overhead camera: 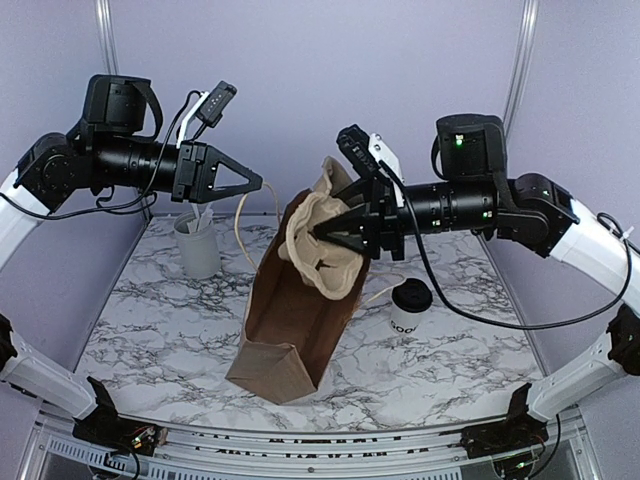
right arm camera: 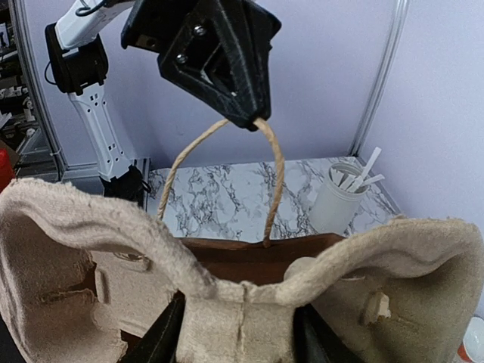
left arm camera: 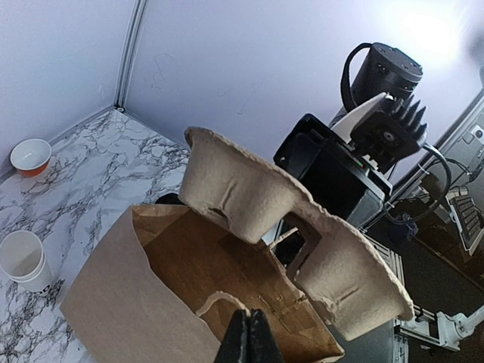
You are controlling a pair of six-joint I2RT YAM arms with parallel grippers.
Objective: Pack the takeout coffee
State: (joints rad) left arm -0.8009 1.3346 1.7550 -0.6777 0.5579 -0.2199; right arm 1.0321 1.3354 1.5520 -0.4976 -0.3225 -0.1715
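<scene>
Currently takeout coffee (overhead camera: 411, 305) stood upright, lid up, right-centre; bag handle (right arm camera: 279, 178) pinched by left gripper (overhead camera: 259, 184), carrier (overhead camera: 335, 270) by right gripper (overhead camera: 318, 233).

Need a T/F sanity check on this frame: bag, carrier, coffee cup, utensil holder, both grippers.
1. The left gripper pinches the twine handle of the brown paper bag. True.
2. The black-lidded white paper coffee cup is already inside the bag. False: it stands on the marble table, beside the bag on the right arm's side.
3. The right gripper holds the beige moulded-pulp cup carrier at the bag's mouth. True.
4. The white cylindrical utensil holder is empty. False: white sticks poke out of it.
</scene>
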